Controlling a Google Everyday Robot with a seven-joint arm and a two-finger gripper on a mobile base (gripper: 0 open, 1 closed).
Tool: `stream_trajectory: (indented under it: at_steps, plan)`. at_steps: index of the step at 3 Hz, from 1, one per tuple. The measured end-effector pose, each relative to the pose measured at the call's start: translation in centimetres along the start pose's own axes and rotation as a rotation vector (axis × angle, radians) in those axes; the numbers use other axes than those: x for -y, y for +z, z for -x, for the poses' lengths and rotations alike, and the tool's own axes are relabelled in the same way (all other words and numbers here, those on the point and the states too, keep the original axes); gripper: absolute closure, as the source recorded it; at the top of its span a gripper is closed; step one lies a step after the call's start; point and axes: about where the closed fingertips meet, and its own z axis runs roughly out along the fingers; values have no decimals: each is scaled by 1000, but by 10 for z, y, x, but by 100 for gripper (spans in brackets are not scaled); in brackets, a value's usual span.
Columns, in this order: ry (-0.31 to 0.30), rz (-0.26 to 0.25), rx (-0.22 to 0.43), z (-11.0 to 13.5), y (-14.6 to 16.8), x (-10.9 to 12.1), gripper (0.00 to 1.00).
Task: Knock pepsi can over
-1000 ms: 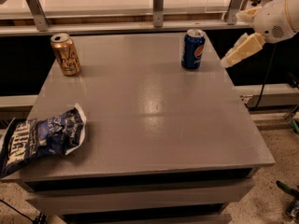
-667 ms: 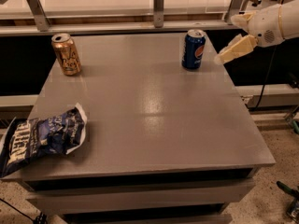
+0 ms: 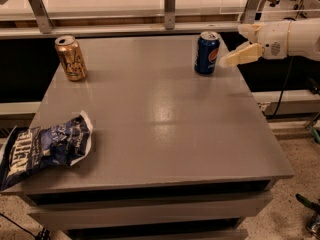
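Observation:
The pepsi can point(image 3: 206, 53) is dark blue with a round red-white-blue logo and a silver top. It stands upright near the far right corner of the grey table point(image 3: 160, 119). My gripper point(image 3: 231, 59) comes in from the right on a white arm. Its cream-coloured fingertips sit just right of the can, level with its middle, very close to its side. I cannot tell if they touch it.
A gold can point(image 3: 70, 58) stands upright at the table's far left. A crumpled blue chip bag point(image 3: 45, 149) lies at the near left edge. A rail with metal posts point(image 3: 170, 6) runs behind the table. Cables and floor lie to the right.
My gripper has moved left and slightly down towards the pepsi can, closing the gap. The can still stands in the same place.

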Motion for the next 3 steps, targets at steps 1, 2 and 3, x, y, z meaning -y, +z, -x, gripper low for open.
stream_trajectory:
  at_steps: [1,2,3]
  plan:
    - [21,20,69,0,13,-2,0]
    - [31,35,110,-3,26,-2,0]
    - [20,44,117,-10,42,-1,0]
